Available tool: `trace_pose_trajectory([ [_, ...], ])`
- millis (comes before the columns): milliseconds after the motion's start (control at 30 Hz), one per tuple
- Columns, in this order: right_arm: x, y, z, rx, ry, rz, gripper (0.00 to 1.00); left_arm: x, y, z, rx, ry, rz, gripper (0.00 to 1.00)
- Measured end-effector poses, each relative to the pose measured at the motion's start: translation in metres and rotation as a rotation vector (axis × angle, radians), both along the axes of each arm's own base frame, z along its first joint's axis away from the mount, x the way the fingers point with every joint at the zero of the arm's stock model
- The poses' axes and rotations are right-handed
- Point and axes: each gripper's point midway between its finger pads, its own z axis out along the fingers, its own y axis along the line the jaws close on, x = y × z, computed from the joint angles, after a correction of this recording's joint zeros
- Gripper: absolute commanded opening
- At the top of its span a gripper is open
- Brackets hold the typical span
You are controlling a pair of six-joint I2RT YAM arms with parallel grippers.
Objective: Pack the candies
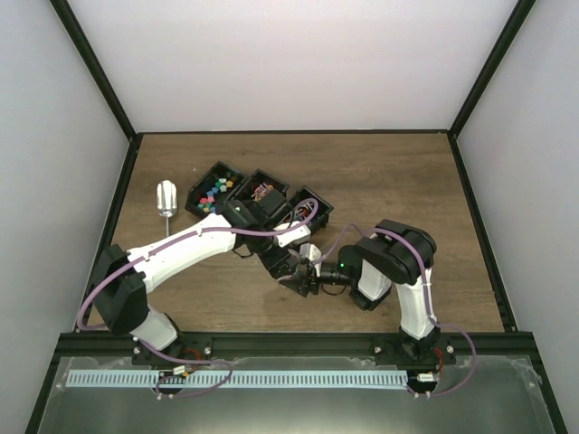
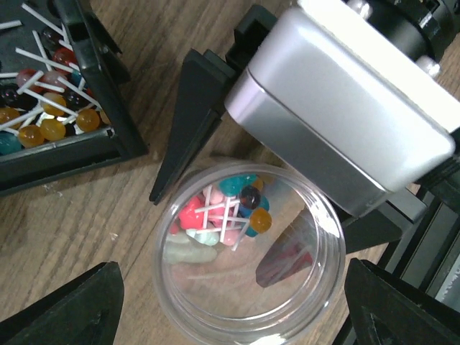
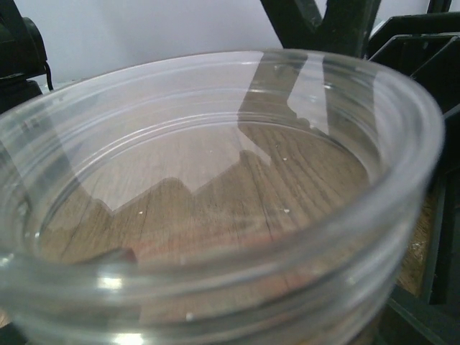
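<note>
A small clear jar (image 2: 215, 287) stands on the wooden table, and several candies (image 2: 231, 205) on white sticks lie at its bottom. My right gripper (image 1: 314, 276) is shut on the jar, with one black finger (image 2: 192, 118) on each side of it. The jar's rim (image 3: 215, 79) fills the right wrist view and hides those fingers there. My left gripper (image 2: 233, 287) hangs open and empty right above the jar mouth, its fingertips (image 2: 79, 305) wide apart. More stick candies (image 2: 44, 108) fill a black bin (image 2: 115, 118). Bright cube candies (image 1: 212, 192) lie in the leftmost bin.
Three black bins (image 1: 262, 181) stand in a row behind the grippers. A silver scoop (image 1: 166, 197) lies to their left. The two arms cross close together at mid-table. Walls enclose the table on three sides.
</note>
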Motion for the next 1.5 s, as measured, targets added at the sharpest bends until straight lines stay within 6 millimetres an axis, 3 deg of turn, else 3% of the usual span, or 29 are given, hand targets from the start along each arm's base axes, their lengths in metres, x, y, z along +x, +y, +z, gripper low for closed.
trace_pose_trajectory([
  [333,0.0001,0.0,0.0,0.0,-0.003,0.0,0.73,0.0033,-0.0041,-0.005,0.0,0.006,0.025,0.77],
  [467,0.0005,-0.0001,-0.0001,-0.001,-0.006,-0.002,0.71,0.0021,-0.0049,-0.007,0.002,0.01,0.007,0.66],
  [500,0.0006,-0.0001,-0.0001,-0.002,-0.012,-0.002,0.7,0.0018,-0.0053,-0.007,0.001,0.007,-0.003,0.58],
  [633,0.0005,-0.0001,-0.0001,-0.003,-0.015,-0.001,0.69,0.0014,-0.0054,-0.0068,0.003,-0.024,-0.083,0.52],
  [1300,-0.0034,0.0,0.0001,-0.01,-0.076,0.029,0.7,-0.0001,-0.0037,-0.0089,0.056,-0.14,-0.737,0.52],
  [1500,-0.0043,0.0001,0.0,-0.011,-0.082,0.035,0.78,-0.0001,-0.0008,-0.0087,0.083,-0.148,-0.848,0.62],
])
